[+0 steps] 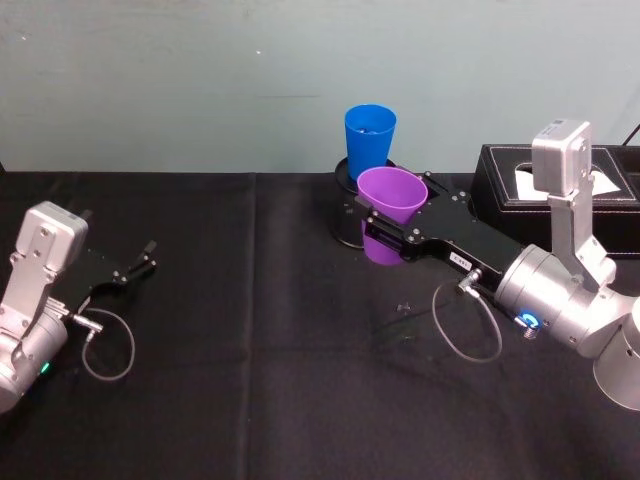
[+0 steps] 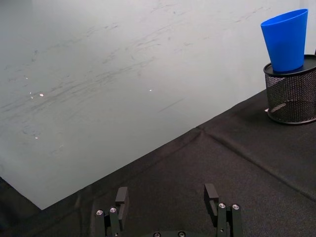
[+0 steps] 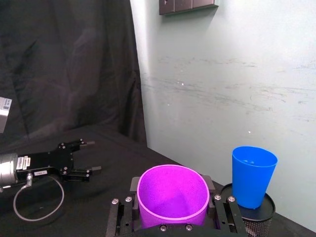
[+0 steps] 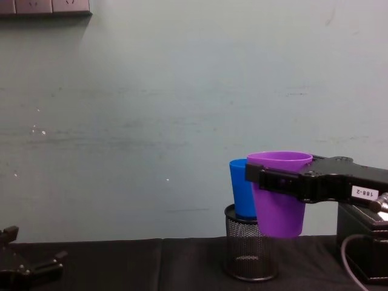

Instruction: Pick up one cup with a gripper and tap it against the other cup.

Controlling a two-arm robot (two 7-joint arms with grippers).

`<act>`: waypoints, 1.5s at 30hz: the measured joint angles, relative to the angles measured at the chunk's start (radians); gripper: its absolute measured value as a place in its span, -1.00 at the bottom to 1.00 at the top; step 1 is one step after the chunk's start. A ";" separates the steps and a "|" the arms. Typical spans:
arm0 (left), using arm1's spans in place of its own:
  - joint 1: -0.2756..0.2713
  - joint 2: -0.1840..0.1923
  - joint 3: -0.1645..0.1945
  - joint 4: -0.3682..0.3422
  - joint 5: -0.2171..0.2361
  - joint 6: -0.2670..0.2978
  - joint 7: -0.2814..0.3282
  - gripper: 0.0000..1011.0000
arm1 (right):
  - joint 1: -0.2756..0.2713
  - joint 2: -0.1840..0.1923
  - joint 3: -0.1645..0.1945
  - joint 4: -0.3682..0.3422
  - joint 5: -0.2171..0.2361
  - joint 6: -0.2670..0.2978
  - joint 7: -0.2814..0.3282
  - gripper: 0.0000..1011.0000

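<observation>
**Tap step pending: purple cup in grasp, short of blue cup**

Status, read on the head view as a dial. Right gripper (image 1: 386, 226) reaches in from 4 o'clock toward the centre. Its jaws are pressed onto opposite sides of the purple cup (image 1: 390, 198), just under the rim. The chest view shows that cup upright, with its base clear of the table (image 1: 250, 400).

Blue cup (image 1: 369, 135) stands at 12 o'clock, perched on the black mesh pen holder (image 1: 345, 212). Its base sits on a flat top, not in the holder's mouth. The purple cup hangs near it, at its 5 o'clock. The right wrist view shows a gap between the two walls, so I judge there is no contact yet.

Left gripper (image 1: 140, 262) rests at 9 o'clock, low by the table, with fingers spread and nothing between them. It is well apart from both cups. A black tissue box (image 1: 500, 185) sits at 2 o'clock, beside the right arm.

Step in hand: the pick-up is done and the carry toward the blue cup is nearly complete.

Next move, as I judge it:
- Make a short push toward 11 o'clock, keeping the cup upright.
- Meet the blue cup wall to wall.
- Keep the tap light, since the blue cup sits high on the holder and may tip or slide off.
- Keep the gripper's body clear of the holder's rim.
</observation>
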 joint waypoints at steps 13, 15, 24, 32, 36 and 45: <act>0.000 0.000 0.000 0.000 0.000 0.000 0.000 0.98 | 0.000 0.000 0.000 0.000 0.000 0.000 0.000 0.46; 0.000 0.000 0.000 0.000 0.000 0.000 0.000 0.98 | 0.000 0.000 0.000 0.000 0.000 0.000 0.000 0.46; 0.000 0.000 0.000 0.000 0.000 0.000 0.000 0.98 | 0.000 0.000 0.000 0.000 0.000 0.000 0.000 0.46; 0.000 0.000 0.000 0.000 0.000 0.000 0.000 0.98 | 0.000 0.000 0.000 0.000 0.000 0.000 0.000 0.46; 0.000 0.000 0.000 0.000 0.000 0.000 0.000 0.98 | 0.000 0.000 0.000 0.000 0.000 0.000 0.000 0.45; 0.000 0.000 0.000 0.000 0.000 0.000 0.000 0.98 | 0.000 0.000 0.000 0.000 0.000 0.000 0.000 0.46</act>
